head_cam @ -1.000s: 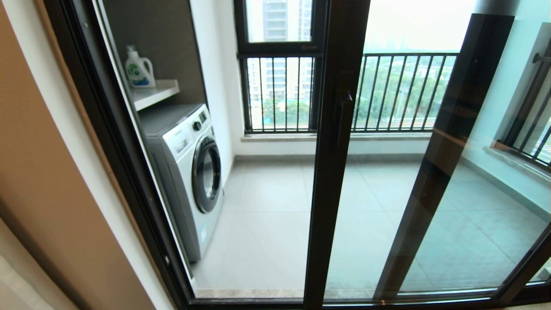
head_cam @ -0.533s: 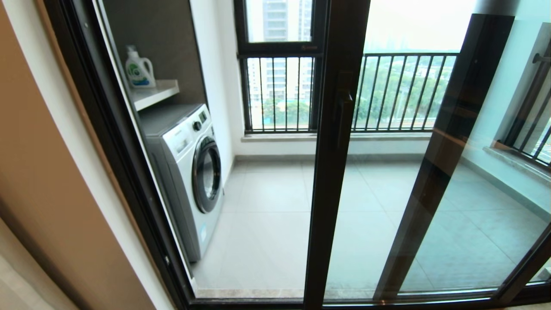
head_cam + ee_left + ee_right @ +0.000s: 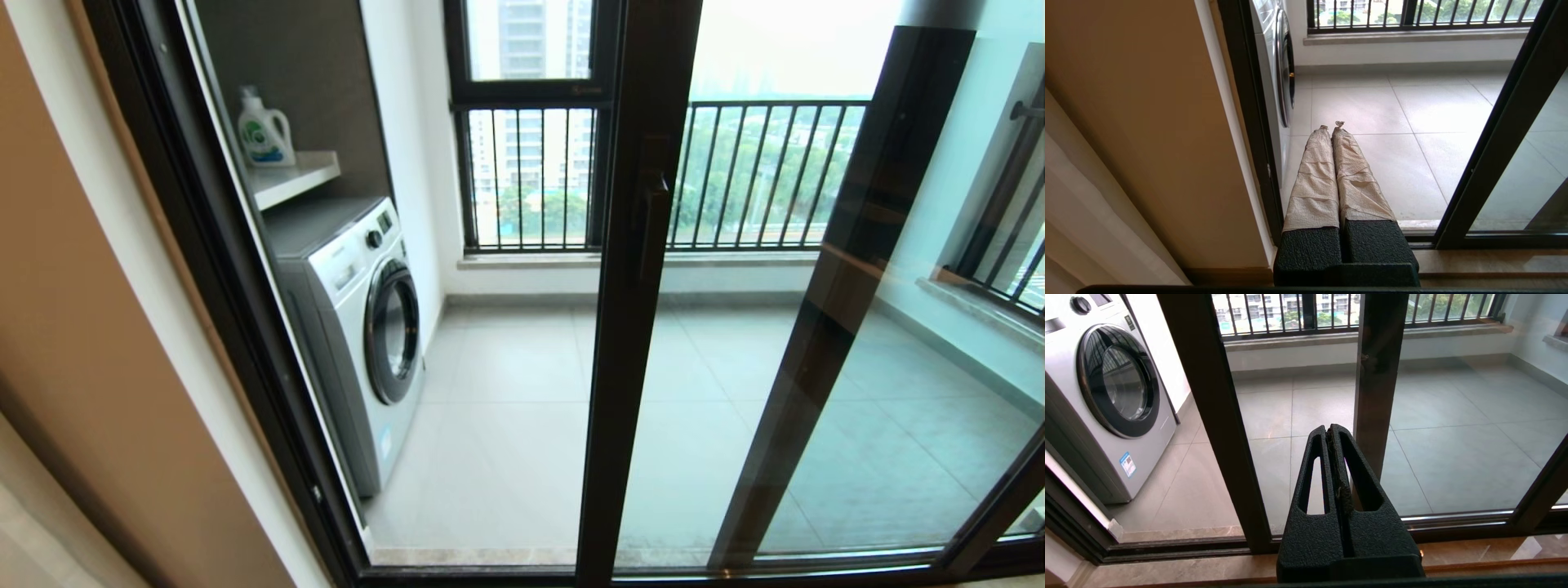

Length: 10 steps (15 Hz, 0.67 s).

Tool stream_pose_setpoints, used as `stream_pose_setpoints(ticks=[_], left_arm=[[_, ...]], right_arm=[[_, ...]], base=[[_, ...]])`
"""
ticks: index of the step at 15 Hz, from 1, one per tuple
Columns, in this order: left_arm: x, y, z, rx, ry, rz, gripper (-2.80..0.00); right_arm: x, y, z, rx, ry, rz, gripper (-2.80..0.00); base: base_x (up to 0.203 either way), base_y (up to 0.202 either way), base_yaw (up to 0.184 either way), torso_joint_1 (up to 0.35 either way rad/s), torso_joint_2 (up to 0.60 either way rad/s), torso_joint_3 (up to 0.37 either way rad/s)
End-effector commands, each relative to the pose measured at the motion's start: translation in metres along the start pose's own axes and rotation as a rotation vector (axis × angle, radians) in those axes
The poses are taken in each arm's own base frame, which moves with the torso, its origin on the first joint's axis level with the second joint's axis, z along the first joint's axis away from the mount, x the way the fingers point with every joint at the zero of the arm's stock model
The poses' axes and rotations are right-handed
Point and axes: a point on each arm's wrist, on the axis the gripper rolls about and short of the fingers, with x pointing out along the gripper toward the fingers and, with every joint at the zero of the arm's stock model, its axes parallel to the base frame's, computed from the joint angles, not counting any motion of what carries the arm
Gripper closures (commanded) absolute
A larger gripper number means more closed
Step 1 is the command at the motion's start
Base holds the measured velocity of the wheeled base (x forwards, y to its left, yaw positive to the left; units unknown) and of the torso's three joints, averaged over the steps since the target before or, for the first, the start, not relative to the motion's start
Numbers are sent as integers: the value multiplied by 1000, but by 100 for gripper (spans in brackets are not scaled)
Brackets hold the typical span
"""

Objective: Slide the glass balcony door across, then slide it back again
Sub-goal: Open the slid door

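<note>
Right now we are holding both grippers low in front of the threshold, neither one touching anything: the left gripper is resting with its paper-wrapped fingers pressed together and nothing between them, pointing into the open gap beside the washing machine, and the right gripper is likewise closed tight and empty, facing the glass. Neither arm is showing in the head view. The glass balcony door is standing partway across the opening, its dark upright roughly in the middle, with the slim handle high on that upright and the second glass pane behind it to the right. We are judging that we are at the very start of a slide, with no contact made; next we are needing to raise an arm to the handle or the upright's edge and push sideways along the track.
</note>
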Motion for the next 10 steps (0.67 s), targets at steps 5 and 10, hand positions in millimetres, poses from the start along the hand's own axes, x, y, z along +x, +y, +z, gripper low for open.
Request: stream_pose_setpoints(ticks=[5,10], left_arm=[[0,0,0,0,2,0,0],[0,0,0,0,3,0,0]], right_arm=[[17,3,79,76,14,118,0],[149,23,151,91,112,315,0]], base=[[0,0,0,0,0,0],[0,0,0,0,0,0]])
